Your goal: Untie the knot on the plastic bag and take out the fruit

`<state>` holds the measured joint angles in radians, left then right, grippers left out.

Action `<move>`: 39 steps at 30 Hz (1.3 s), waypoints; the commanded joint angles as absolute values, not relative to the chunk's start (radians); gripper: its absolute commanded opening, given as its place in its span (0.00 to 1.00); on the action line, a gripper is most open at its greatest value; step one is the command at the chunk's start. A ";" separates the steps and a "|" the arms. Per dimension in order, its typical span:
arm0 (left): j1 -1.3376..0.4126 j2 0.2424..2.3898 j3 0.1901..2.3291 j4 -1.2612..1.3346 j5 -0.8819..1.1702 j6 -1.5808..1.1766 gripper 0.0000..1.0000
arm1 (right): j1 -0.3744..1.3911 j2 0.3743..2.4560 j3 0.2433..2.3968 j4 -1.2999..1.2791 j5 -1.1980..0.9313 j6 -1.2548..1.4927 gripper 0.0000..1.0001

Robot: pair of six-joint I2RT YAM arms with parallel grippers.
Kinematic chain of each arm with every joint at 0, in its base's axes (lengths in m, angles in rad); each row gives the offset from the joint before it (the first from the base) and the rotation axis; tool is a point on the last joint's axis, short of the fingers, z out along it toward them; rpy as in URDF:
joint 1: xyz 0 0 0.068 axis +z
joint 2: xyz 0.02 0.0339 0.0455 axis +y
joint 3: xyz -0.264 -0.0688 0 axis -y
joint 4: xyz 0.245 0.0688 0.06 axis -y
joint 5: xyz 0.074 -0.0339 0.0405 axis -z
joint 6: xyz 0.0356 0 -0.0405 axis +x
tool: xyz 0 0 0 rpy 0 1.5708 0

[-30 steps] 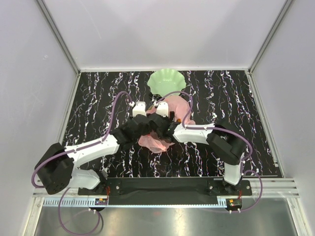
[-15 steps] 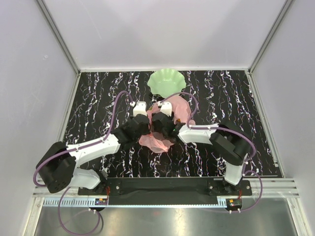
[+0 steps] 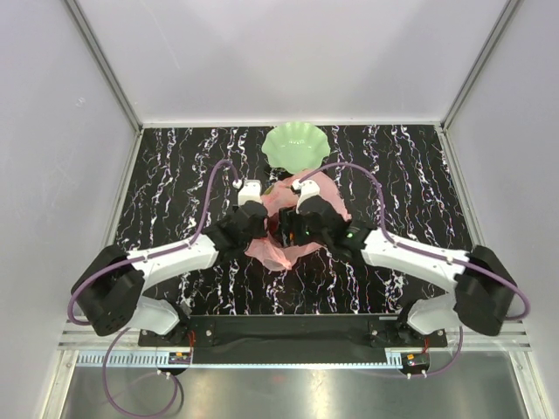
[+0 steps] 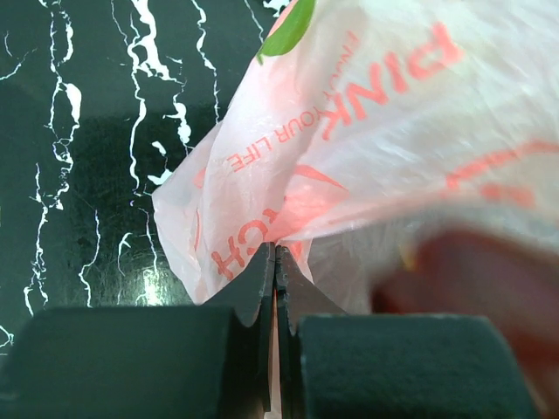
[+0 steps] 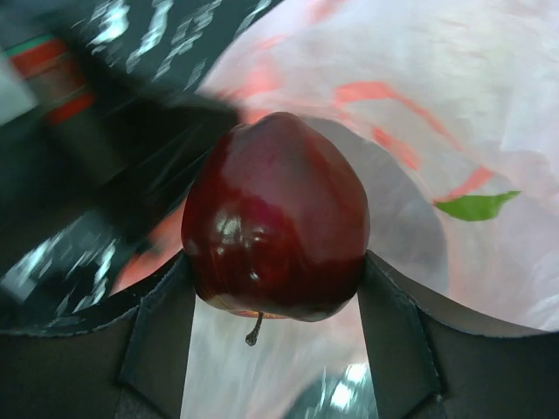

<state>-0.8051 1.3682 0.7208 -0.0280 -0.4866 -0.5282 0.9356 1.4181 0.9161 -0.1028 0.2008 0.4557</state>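
Pink bag in L gripper — R gripper holds apple (dark red).

Left arm: white shell links here, with chunky black joint housings at shoulder and elbow.
Right arm: same build, white links and black joints, and there's a tiny green light glowing on the forearm.
Cables: a purple hose loops along each arm, from the base up to the wrist.
Wrist cameras: small white boxes, one per wrist.
Left hand: matt black, two blocky bodies tapering into thin wedge fingers.
Right hand: dark grey flat fingers, smooth faces, angled edges.
Bases: one long black plate along the near edge of the worktop, with more purple hose looping below it.
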 commanded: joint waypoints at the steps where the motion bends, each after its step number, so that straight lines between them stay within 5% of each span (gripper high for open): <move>1: -0.792 1.374 0.759 0.017 -0.511 -0.525 0.00 | 0.936 1.296 0.953 -0.256 0.026 0.405 0.03; 9: -0.785 1.362 0.715 0.038 -0.477 -0.563 0.00 | 0.936 1.026 1.069 -0.463 -0.090 0.354 0.01; 13: -0.787 1.351 0.672 0.041 -0.442 -0.589 0.00 | 0.934 0.980 1.150 -0.452 0.027 0.345 0.00; 18: -0.825 1.252 0.574 0.040 -0.420 -0.635 0.00 | 0.902 1.196 1.353 -0.541 0.202 0.331 0.00; 30: -0.943 0.866 0.520 -0.219 -0.485 -0.741 0.00 | 0.583 1.744 1.845 -0.495 0.104 0.298 0.00; 39: -0.960 0.793 0.575 -0.379 -0.509 -0.752 0.00 | 0.439 2.170 2.263 -0.636 0.046 0.262 0.00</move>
<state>-0.9443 0.8268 0.5262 -0.3122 -0.4610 -0.7361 0.4694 2.0857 2.1067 -0.5571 0.0769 0.3012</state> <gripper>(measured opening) 0.005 0.712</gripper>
